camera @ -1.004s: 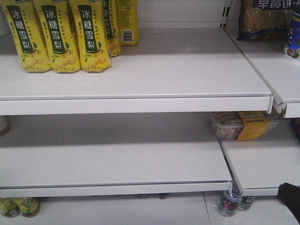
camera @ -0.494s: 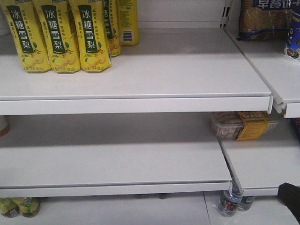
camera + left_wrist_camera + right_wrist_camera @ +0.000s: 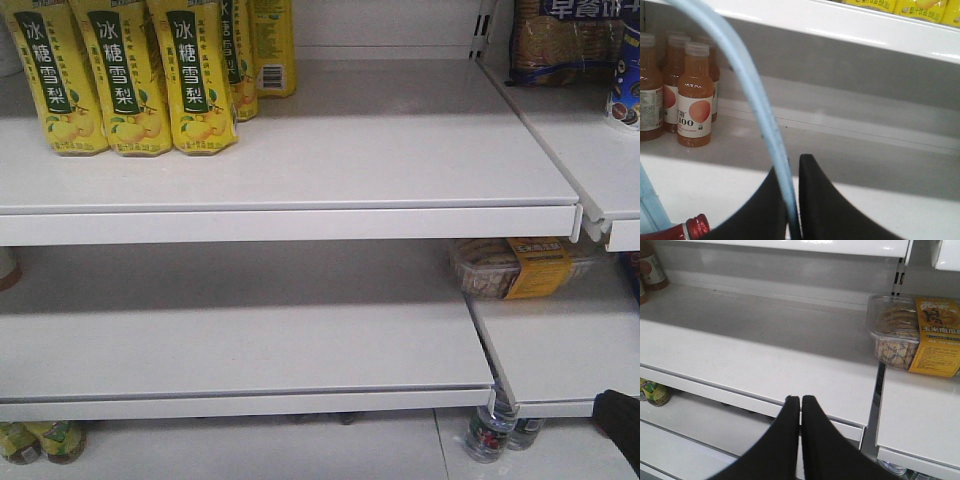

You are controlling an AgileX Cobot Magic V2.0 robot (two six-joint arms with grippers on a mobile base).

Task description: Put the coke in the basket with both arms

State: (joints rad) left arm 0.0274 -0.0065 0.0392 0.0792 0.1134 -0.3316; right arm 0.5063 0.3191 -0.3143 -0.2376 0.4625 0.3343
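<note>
I stand in a shop aisle: ahead of my grippers run tiered white metal shelves (image 3: 300, 160) stocked with goods in rows. Yellow pear-drink cartons stand on the tier above, orange juice bottles (image 3: 695, 95) stand in ranks up and to the left of my left gripper (image 3: 792, 200), and a clear tub of snacks with a yellow label (image 3: 912, 337) sits up and to the right of my right gripper (image 3: 801, 405). A slotted upright (image 3: 897, 277) carries the shelf brackets.

Middle shelf (image 3: 240, 340) lies open; snack box (image 3: 515, 267) blocks its right.
</note>
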